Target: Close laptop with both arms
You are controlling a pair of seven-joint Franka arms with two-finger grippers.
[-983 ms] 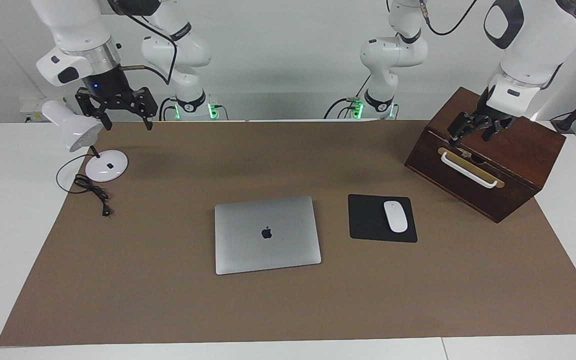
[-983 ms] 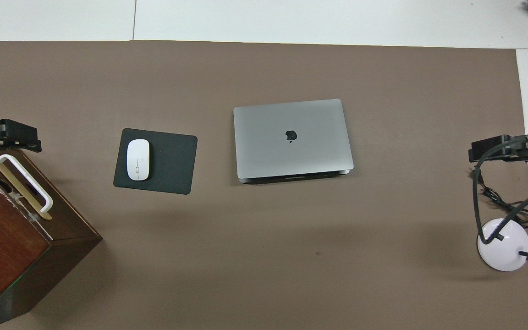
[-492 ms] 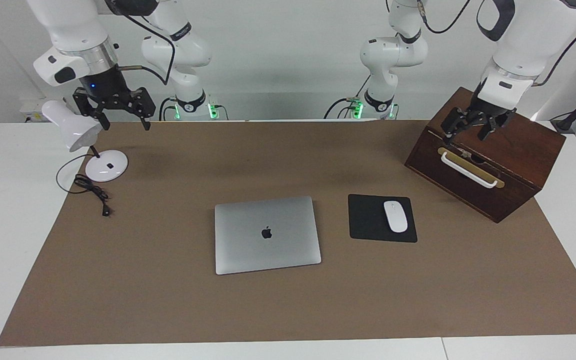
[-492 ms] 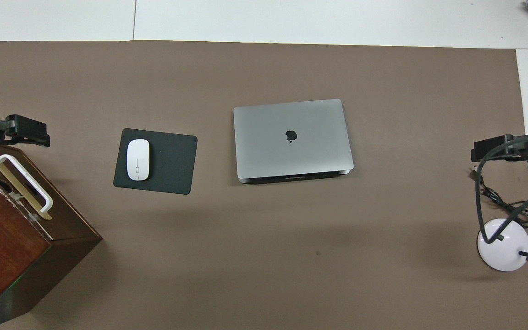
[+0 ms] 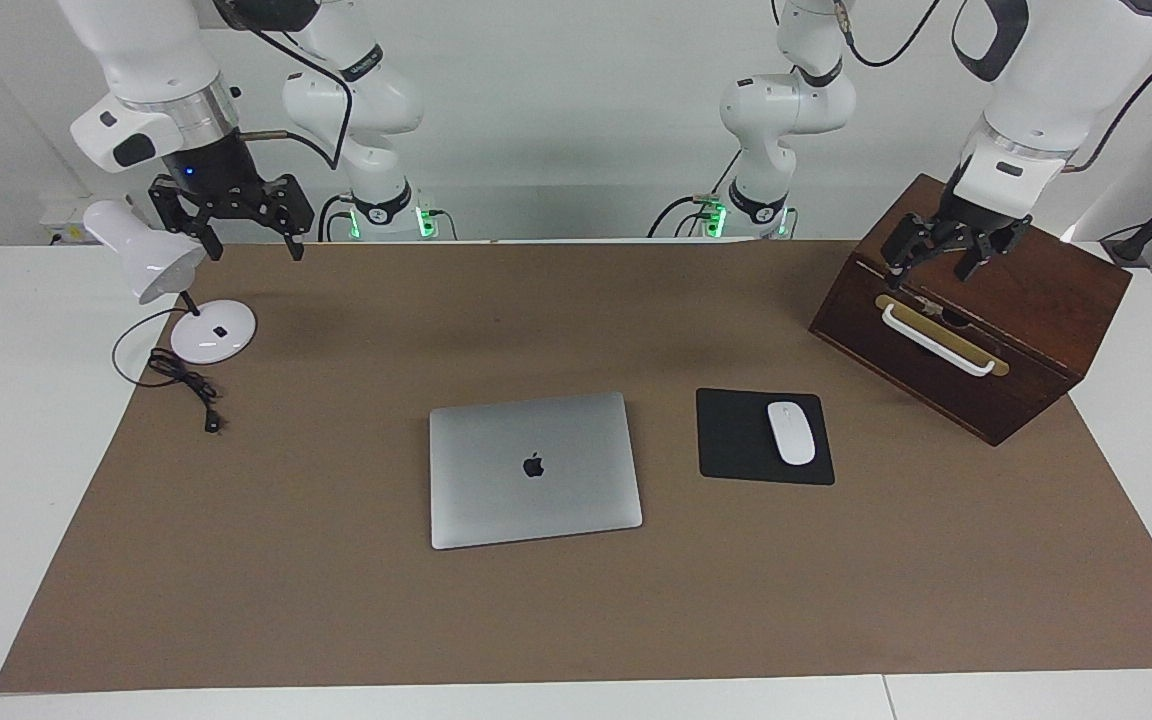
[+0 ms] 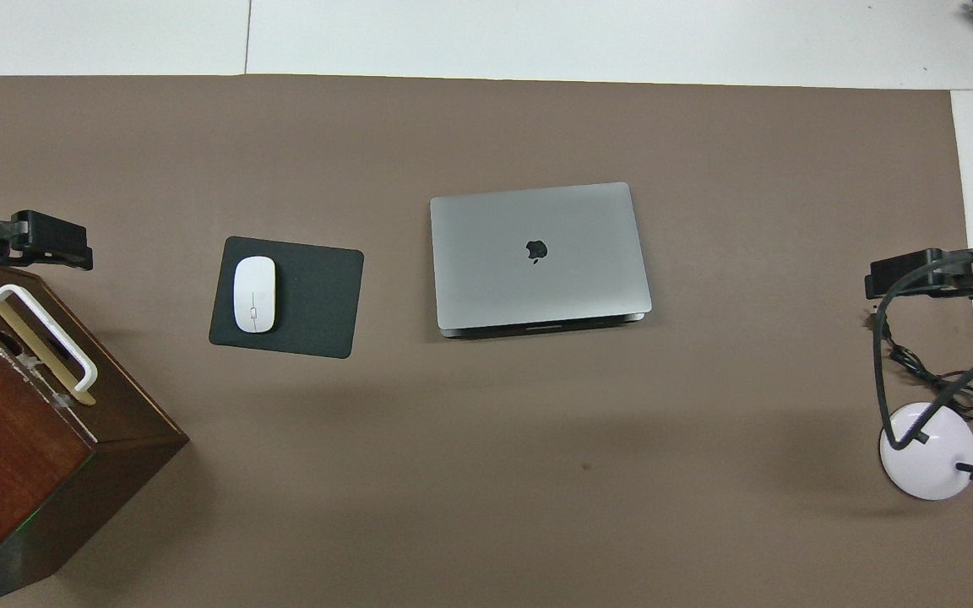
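The silver-grey laptop (image 5: 534,468) (image 6: 539,255) lies in the middle of the brown mat with its lid flat down and the apple logo facing up. Both grippers hang in the air well away from it. My left gripper (image 5: 936,266) (image 6: 40,242) hovers open over the front top edge of the wooden box, with nothing between its fingers. My right gripper (image 5: 250,243) (image 6: 915,275) hangs open and empty over the mat's edge beside the desk lamp, at the right arm's end of the table.
A black mouse pad (image 5: 736,436) with a white mouse (image 5: 791,432) lies beside the laptop toward the left arm's end. A dark wooden box (image 5: 976,310) with a white handle stands there too. A white desk lamp (image 5: 204,330) and its cord sit at the right arm's end.
The left gripper has risen slightly and shifted a little over the box's top edge. The right gripper has stayed where it was. The laptop has not moved.
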